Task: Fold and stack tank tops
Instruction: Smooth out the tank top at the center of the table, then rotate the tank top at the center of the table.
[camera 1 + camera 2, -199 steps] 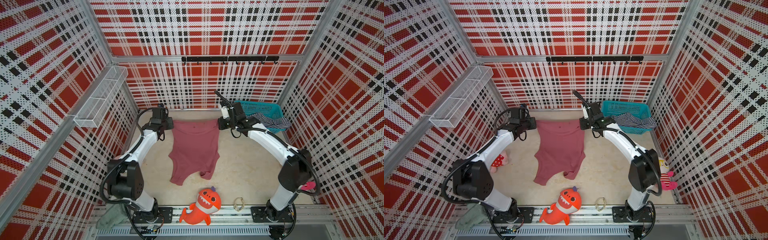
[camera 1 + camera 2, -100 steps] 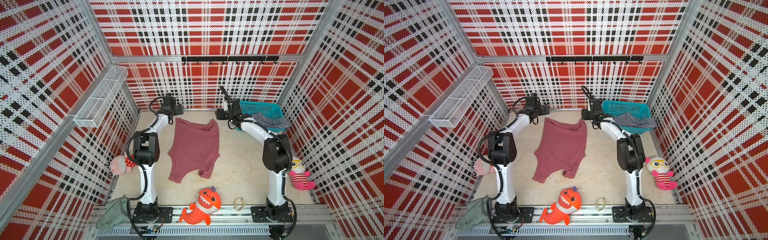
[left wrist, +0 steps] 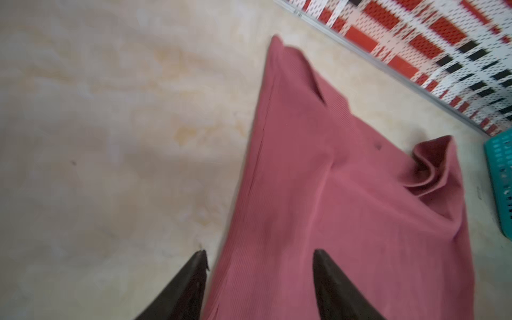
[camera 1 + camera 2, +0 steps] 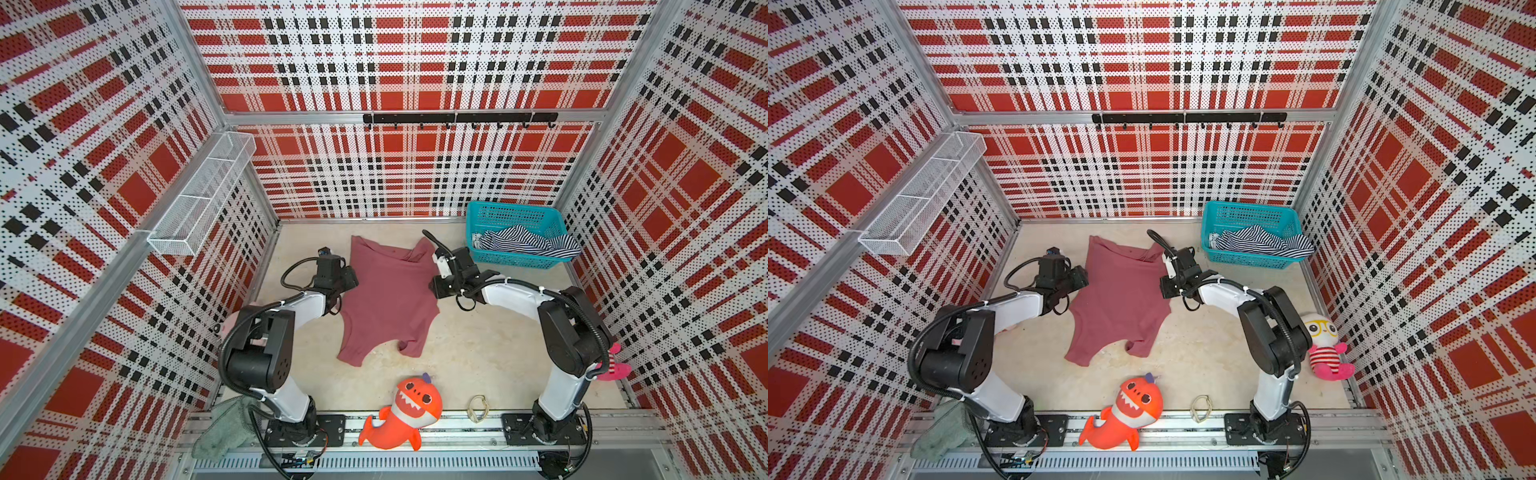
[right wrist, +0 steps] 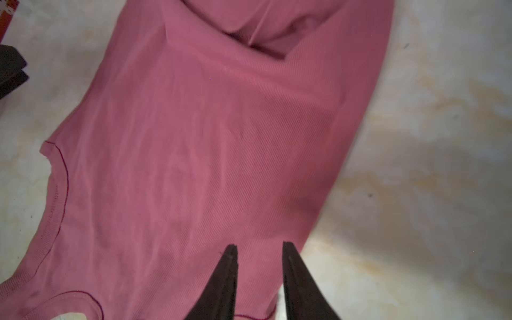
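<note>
Maroon tank top [image 4: 386,299] released flat, left gripper [image 3: 260,251] wide, right gripper [image 5: 259,245] narrower, both poised at its side edges

Left arm [image 4: 307,301] and right arm [image 4: 511,293] are twins: white shells on the long links, chunky black joints, black ribbed cables [image 4: 434,242] looping around. Fingers [image 3: 182,288] are dark, pointy wedges, and each base is a black plate [image 4: 334,428].

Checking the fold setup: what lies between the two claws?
The rose tank top, spread out, one far corner rumpled; both top views show it.
</note>
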You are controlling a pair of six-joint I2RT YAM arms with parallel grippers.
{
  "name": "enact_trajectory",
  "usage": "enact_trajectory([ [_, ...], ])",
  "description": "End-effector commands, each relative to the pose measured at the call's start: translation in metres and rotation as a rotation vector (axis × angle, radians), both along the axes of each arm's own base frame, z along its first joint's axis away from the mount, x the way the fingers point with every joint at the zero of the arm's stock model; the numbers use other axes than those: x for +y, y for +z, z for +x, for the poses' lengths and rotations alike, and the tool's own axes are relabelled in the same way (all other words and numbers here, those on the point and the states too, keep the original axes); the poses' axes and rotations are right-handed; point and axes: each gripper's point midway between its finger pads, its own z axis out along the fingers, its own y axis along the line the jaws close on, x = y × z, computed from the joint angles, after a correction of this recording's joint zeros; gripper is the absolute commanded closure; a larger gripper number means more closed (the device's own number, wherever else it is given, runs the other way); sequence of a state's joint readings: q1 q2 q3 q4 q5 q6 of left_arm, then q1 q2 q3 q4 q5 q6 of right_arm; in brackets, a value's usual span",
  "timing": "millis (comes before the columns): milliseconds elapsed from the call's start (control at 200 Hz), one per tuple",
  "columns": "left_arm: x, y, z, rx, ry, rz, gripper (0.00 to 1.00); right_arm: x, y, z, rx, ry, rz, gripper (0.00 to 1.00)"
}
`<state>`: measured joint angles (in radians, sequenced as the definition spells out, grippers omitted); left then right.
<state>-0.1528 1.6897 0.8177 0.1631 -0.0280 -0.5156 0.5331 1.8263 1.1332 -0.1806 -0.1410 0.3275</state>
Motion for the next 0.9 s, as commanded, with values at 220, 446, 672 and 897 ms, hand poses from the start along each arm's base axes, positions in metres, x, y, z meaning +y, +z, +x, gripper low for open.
enact_trajectory([
  [220, -0.039, -0.031, 0.057, -0.025, -0.012, -0.112, 0.43, 0.015, -0.037, -0.025, -0.005, -0.042, 0.029, 0.85],
  [446, -0.067, -0.056, 0.11, 0.012, -0.077, -0.138, 0.45, 0.046, -0.06, -0.079, 0.106, -0.019, 0.136, 0.86],
  [672, -0.095, -0.081, 0.166, 0.097, -0.192, -0.085, 0.4, 0.155, -0.014, -0.159, 0.178, 0.256, 0.509, 0.84],
  [897, -0.125, -0.078, 0.203, 0.078, -0.352, -0.055, 0.39, 0.116, 0.078, -0.138, -0.122, 0.172, 0.476, 0.64],
])
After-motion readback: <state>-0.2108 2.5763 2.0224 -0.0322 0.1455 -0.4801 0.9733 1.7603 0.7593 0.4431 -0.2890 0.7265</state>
